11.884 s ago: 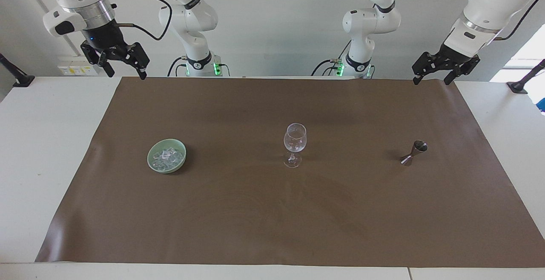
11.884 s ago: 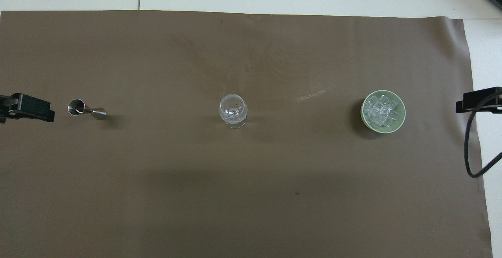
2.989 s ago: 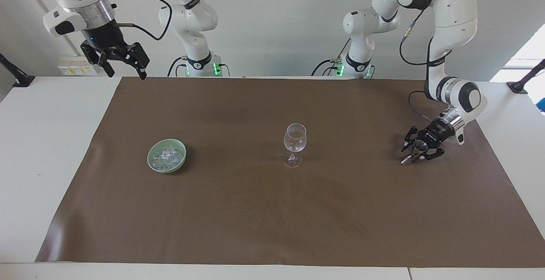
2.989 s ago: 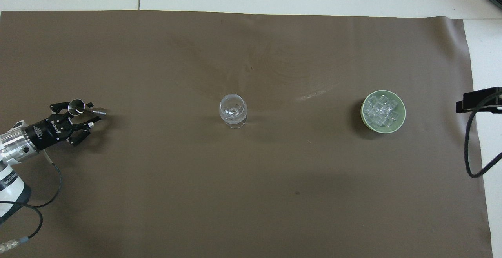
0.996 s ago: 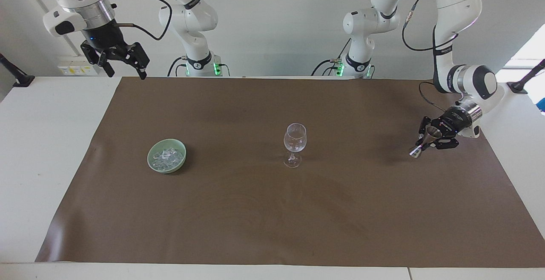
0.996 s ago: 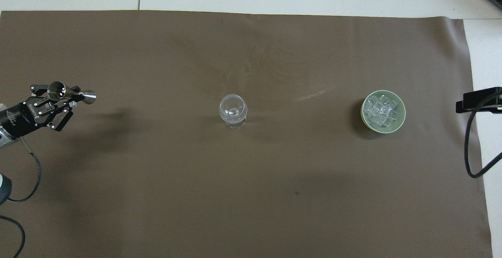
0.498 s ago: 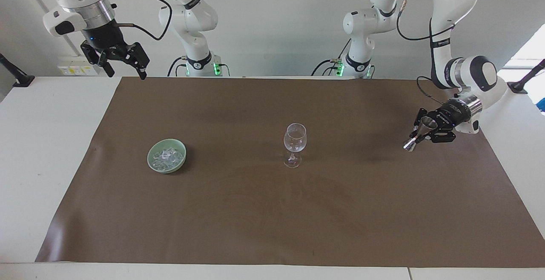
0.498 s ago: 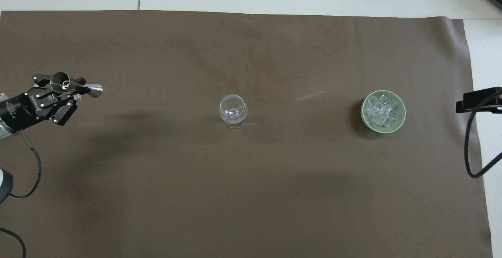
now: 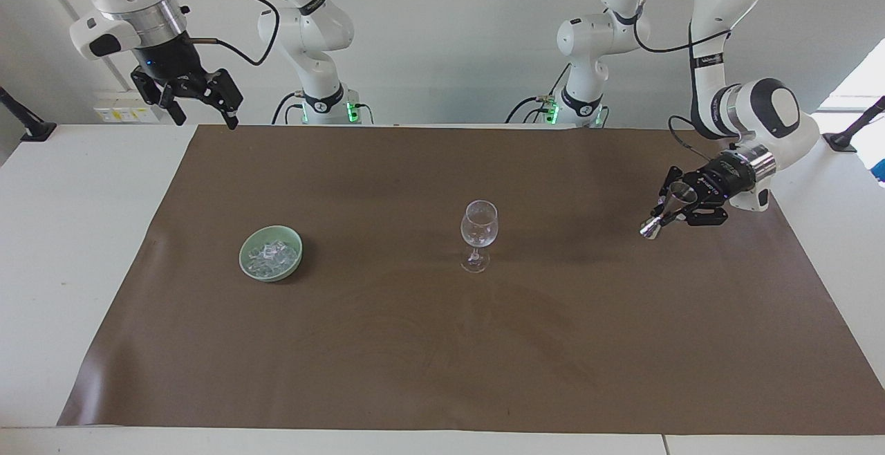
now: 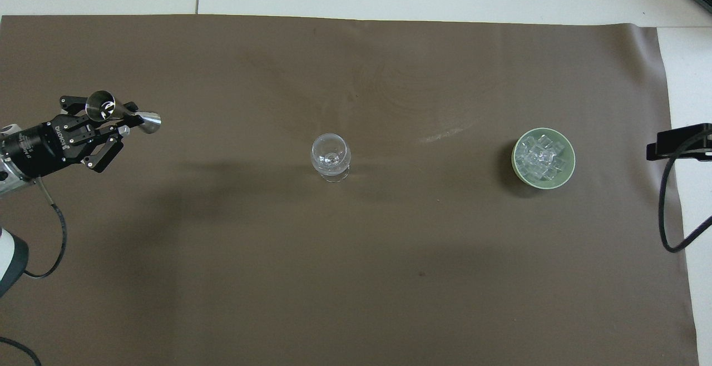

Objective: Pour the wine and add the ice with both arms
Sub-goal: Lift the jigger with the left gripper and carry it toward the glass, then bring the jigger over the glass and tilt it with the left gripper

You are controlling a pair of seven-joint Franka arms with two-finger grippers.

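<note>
With the left gripper (image 9: 669, 207) jaws clamped on the jigger (image 9: 667, 210) at the frame's right, carry it level to the wine glass (image 9: 478, 235) at centre; the ice (image 9: 272, 254) sits in the bowl (image 9: 249, 265) at left, and the right gripper (image 9: 197, 99), jaws spread and empty, waits upper left.

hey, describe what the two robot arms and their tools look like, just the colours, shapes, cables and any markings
Both arms are glossy white, built of rounded tube-like segments with dark joint bands and round black joint caps. Each ends in a silver wrist ring, then a black two-finger tool: the left tool has small white lettering on its body, too small to read; the right tool has none visible. Loose black cables loop along each forearm. Green lights glow at both bases.
</note>
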